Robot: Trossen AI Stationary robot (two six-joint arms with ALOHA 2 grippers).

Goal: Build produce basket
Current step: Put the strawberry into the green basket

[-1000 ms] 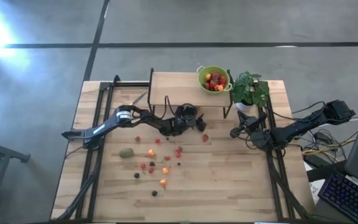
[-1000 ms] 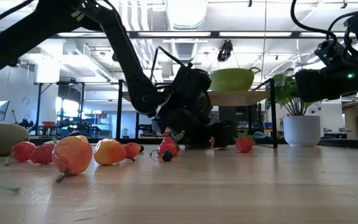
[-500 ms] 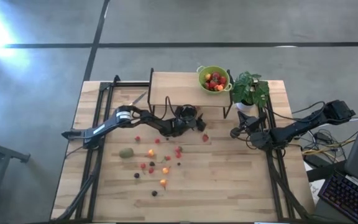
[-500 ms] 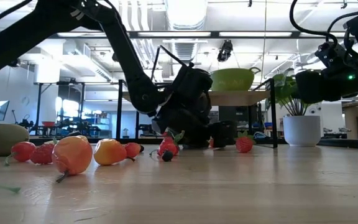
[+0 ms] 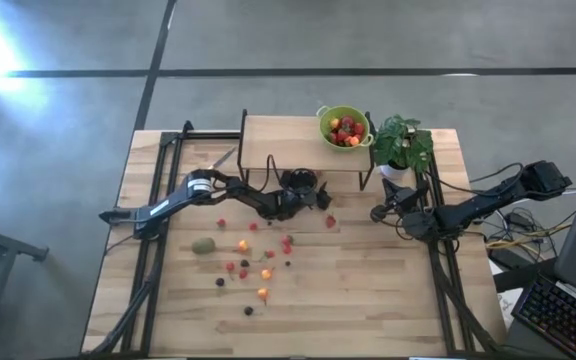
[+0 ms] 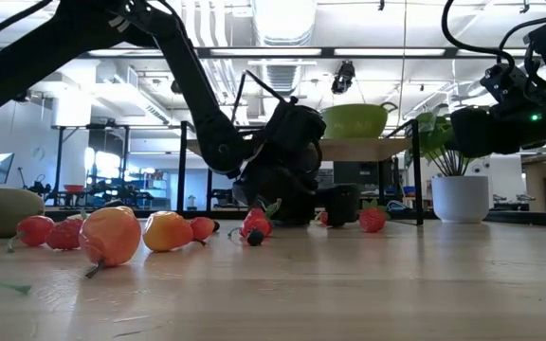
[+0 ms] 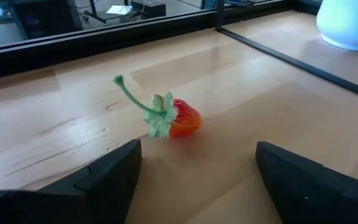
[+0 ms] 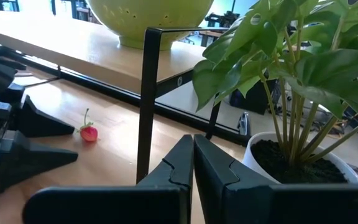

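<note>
Your left gripper (image 5: pixel 320 200), centre of high view, low over table (image 5: pixel 368 290), fingers (image 7: pixel 104 177) spread wide, holding nothing. Red berry (image 7: pixel 182 118) with green stem lies on wood just ahead, between finger lines, not touched. Basket (image 5: pixel 344 127) sits on raised shelf (image 5: pixel 278 140), upper centre, with berries inside. Kiwi (image 5: pixel 203 245) and loose berries (image 5: pixel 253 265) scattered lower left of gripper. Your right gripper (image 5: pixel 376 213), centre right by plant (image 5: pixel 402 142), clenched, empty.
</note>
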